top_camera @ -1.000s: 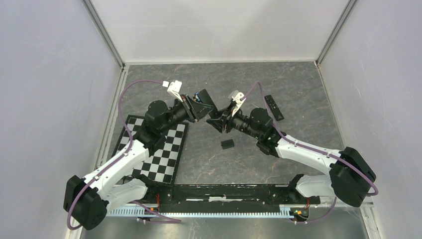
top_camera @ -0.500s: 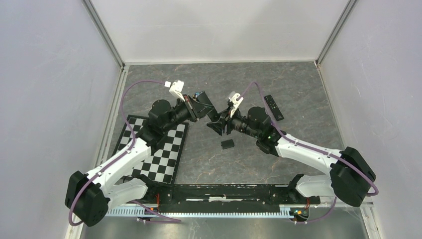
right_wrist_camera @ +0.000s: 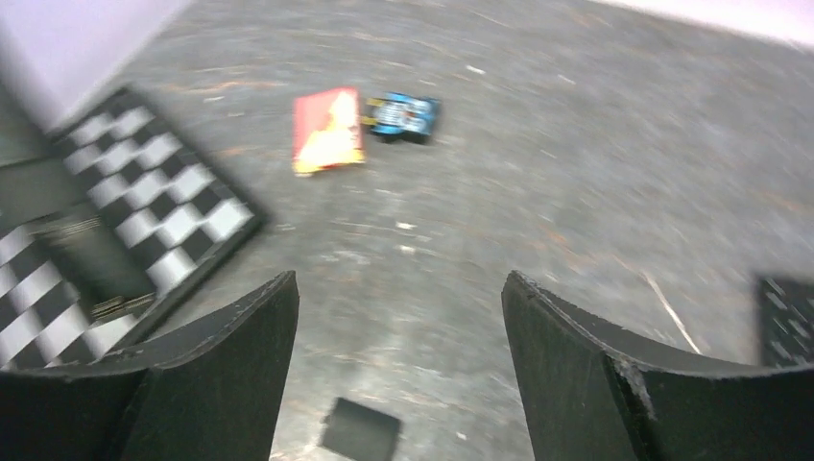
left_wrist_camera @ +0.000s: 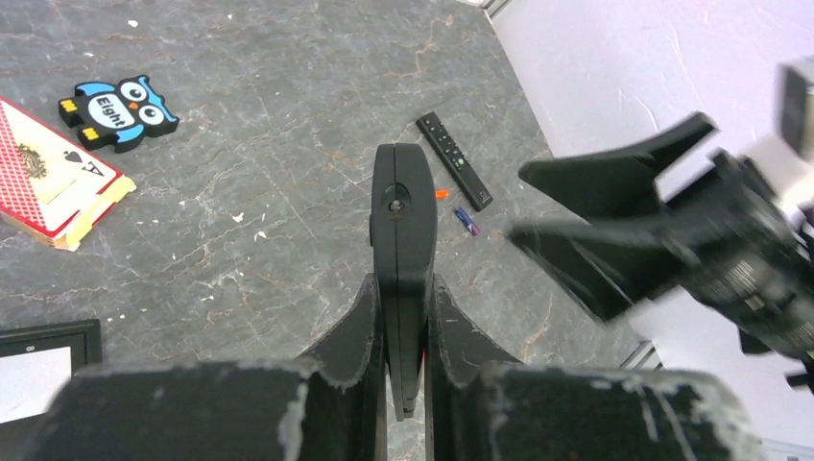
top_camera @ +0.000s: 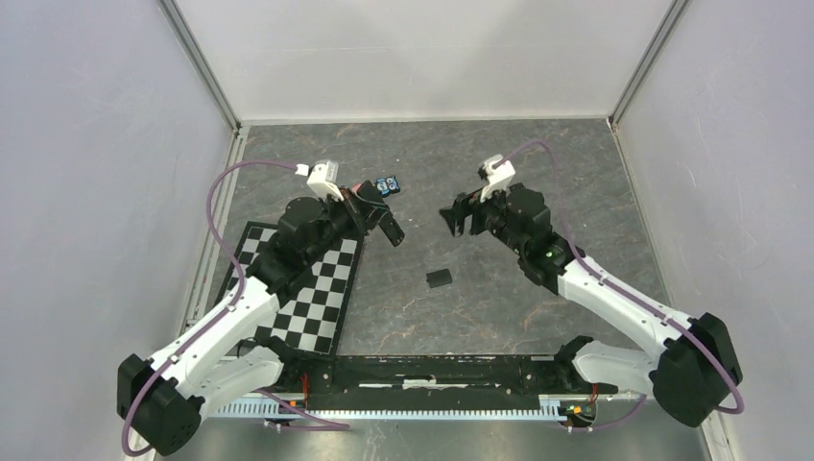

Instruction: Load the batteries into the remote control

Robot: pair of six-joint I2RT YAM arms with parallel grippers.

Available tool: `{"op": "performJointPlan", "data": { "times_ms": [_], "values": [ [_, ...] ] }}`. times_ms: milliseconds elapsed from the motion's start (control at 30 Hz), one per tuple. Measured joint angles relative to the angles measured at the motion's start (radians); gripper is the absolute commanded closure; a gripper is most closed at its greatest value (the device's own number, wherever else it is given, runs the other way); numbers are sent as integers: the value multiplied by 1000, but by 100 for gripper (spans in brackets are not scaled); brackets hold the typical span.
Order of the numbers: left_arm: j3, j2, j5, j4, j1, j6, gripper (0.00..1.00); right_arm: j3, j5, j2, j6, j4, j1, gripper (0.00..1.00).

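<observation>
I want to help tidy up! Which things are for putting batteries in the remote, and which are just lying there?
For the job: black plastic remote in the left gripper; tiny orange-red battery; tiny purple battery.
Lying about: blue-and-black owl toy; red card box; checkered board; second black remote.

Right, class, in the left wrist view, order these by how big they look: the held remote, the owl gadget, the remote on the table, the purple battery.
1. held remote, nearest the camera, which inflates it
2. owl gadget
3. remote on the table, about as long but slimmer
4. purple battery
</observation>
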Motion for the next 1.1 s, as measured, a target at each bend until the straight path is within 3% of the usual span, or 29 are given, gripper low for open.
{"op": "performJointPlan", "data": {
  "times_ms": [267, 433, 533, 667, 967, 1100],
  "values": [
    [-25, -37, 101, 4, 0, 48, 98, 108, 266, 184, 74, -222, -163, 24],
    [-26, -49, 150, 2, 0, 67, 98, 235, 279, 351, 72, -332, -254, 32],
    [-26, -56, 166, 2, 0, 70, 98, 249, 299, 410, 66, -370, -295, 39],
    [-26, -56, 178, 2, 0, 70, 98, 251, 333, 481, 33, -435, -321, 41],
    [-26, -38, 195, 2, 0, 70, 98, 216, 359, 500, -9, -489, -373, 42],
    [-26, -20, 201, 2, 0, 70, 98, 160, 348, 499, -24, -492, -396, 47]
  ]
}}
